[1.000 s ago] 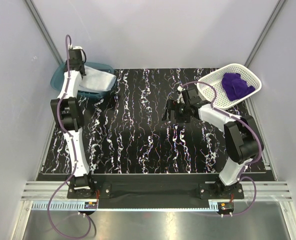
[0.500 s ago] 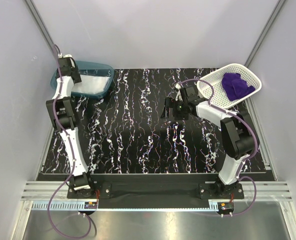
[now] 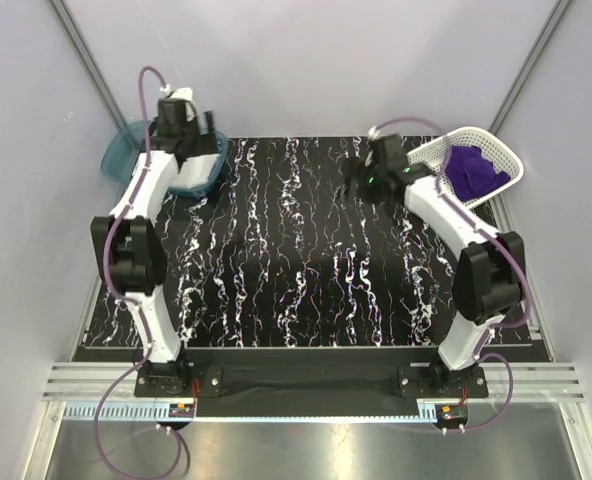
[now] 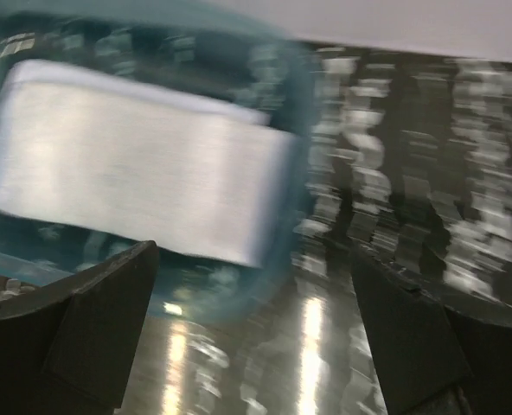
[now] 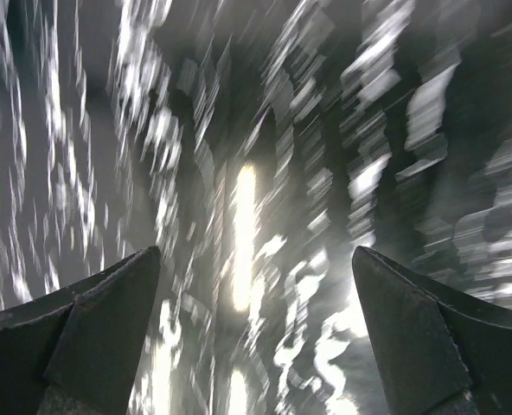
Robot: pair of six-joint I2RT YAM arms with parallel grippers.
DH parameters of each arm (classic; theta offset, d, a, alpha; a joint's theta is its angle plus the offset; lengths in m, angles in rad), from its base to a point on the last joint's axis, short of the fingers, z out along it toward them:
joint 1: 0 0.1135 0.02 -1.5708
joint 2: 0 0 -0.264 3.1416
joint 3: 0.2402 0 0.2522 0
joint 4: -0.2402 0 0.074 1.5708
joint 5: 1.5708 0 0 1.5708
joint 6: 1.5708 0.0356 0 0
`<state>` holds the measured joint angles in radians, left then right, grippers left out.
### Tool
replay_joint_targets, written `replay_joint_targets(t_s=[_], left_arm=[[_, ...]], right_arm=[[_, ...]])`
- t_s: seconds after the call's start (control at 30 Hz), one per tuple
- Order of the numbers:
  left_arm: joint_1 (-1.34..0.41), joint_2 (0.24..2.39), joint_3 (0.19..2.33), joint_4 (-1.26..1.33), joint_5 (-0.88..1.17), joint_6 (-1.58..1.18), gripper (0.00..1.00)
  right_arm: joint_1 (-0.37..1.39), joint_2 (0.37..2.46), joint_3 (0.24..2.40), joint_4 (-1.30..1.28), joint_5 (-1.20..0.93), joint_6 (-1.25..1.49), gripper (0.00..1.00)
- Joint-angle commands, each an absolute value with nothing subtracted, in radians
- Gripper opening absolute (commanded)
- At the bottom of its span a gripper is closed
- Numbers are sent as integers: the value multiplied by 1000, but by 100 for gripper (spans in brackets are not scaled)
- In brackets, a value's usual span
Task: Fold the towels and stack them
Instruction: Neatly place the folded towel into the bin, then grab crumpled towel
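White towel (image 4: 135, 173) lies flat in teal bin (image 3: 116, 158); purple towel (image 3: 473, 170) sits bunched in mesh basket (image 3: 431, 150). Left gripper (image 4: 252, 259) and right gripper (image 5: 256, 255) are spread wide and empty. Risk: right gripper snags the mesh and drags the basket

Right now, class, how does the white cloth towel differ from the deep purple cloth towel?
The white cloth towel lies flat, a folded rectangle; the deep purple cloth towel is bunched in a heap. The white one sits in the teal translucent bin, far left; the purple one in the white mesh basket, far right. Both rest in containers, nothing gripping them.
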<state>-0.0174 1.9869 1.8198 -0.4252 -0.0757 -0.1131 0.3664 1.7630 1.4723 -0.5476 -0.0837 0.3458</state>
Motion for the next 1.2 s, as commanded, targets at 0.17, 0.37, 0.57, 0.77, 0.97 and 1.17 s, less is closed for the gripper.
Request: replay_joint_targets(t_s=[0.17,0.37,0.57,0.77,0.97,1.17], left_arm=[[-290,1539,1392,-442,41,-264,99],[-429,1405,1332,-597,118,-247,99],[-445,1298,1198,-525,222,-241,99],[-446,1327,1201,-482,298,-264,99],[-472,1318,1236,-532,313,-255,94],[-515,1194,1338,-575,108,-232,99]], right_arm=[[59,1862,1764,-692,255,351,100],[-109,2058,1930,-614,241,290,100],[-235,2334,2182,-560,51,269,98],[-247,2620,2498,-643,49,195,86],[-255,2524,2505,-627,43,140,4],[-245,2143,2349,-607,-144,170,0]])
